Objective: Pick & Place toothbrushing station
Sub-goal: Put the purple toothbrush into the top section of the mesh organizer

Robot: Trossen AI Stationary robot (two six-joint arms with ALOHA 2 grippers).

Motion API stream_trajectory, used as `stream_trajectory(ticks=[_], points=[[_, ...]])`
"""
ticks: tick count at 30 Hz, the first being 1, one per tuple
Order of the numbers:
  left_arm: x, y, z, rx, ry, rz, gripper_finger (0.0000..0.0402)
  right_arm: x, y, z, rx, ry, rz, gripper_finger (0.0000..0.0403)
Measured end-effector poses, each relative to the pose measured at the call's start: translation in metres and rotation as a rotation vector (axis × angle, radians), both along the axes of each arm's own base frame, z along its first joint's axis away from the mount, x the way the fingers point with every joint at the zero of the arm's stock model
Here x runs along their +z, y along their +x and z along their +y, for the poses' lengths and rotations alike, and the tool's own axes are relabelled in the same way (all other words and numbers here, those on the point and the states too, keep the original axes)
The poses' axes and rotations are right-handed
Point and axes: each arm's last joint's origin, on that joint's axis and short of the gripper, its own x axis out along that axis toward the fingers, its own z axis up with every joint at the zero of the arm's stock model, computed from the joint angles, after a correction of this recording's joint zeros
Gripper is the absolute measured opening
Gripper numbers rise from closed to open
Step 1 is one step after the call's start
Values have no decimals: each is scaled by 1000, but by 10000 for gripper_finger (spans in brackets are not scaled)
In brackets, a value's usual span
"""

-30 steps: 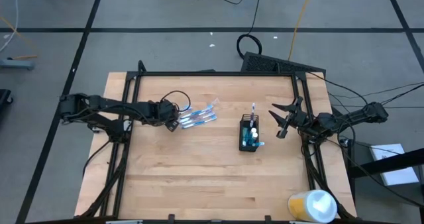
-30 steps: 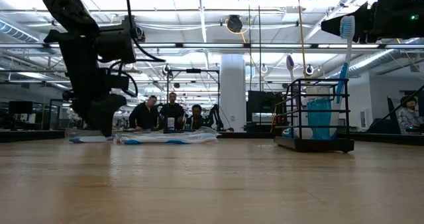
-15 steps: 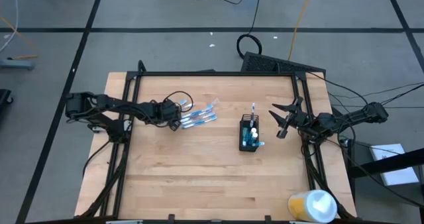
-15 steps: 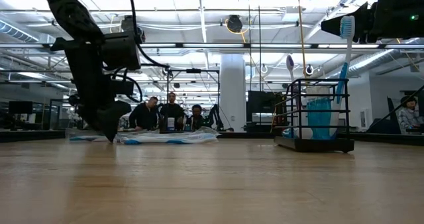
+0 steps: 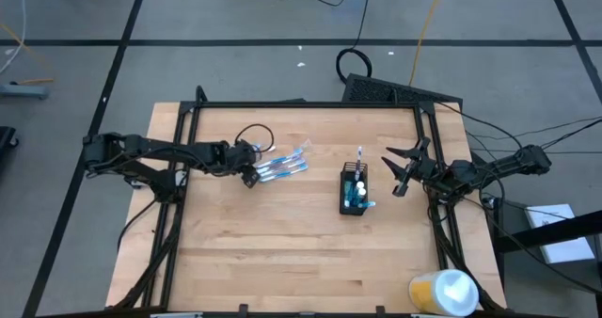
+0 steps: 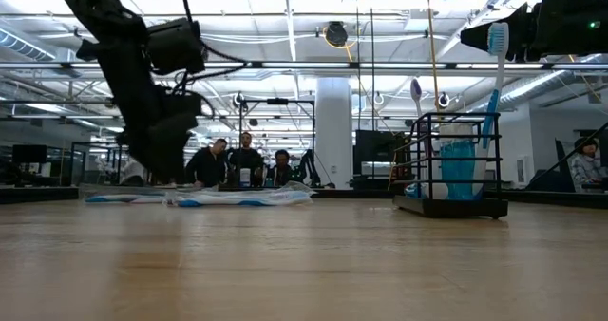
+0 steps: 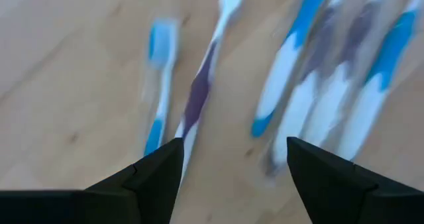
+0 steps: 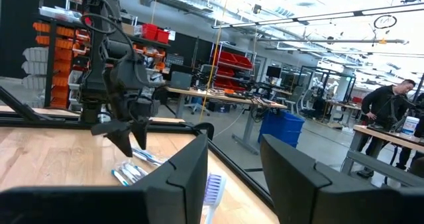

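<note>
Several blue-and-white toothbrushes [image 5: 284, 165] lie flat in a loose pile on the wooden table, left of centre; they also show in the left wrist view [image 7: 298, 85]. The black wire-mesh cup [image 5: 354, 194] stands right of centre with a toothbrush [image 6: 496, 84] upright in it, head up. My left gripper [image 7: 232, 151] is open and slants down over the pile's left end [image 5: 250, 175]. My right gripper [image 5: 399, 170] hangs open to the right of the cup, raised and apart from it.
A yellow-and-white roll [image 5: 442, 293] lies at the table's near right corner. A black frame rail [image 5: 301, 104] runs along the far edge and down both sides. Bare wood fills the near half of the table. People sit far behind the table [image 6: 245, 164].
My left gripper has risen a little off the table at the pile's left end and tipped its fingers, its jaws staying as wide as before. The brushes at that end have shifted a little; the cup stands where it was.
</note>
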Motion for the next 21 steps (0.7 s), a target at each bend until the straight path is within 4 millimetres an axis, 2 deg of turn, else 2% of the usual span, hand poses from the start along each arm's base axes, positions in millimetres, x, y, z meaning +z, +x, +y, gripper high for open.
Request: stream_trajectory(ticks=[6, 12, 21], points=[[6, 15, 11, -68, 96, -132, 269, 0, 0, 0, 0, 0, -1, 130], [2, 17, 30, -60, 132, -143, 269, 0, 0, 0, 0, 0, -1, 130], [-19, 24, 44, -95, 61, -140, 268, 0, 0, 0, -1, -1, 3, 130]])
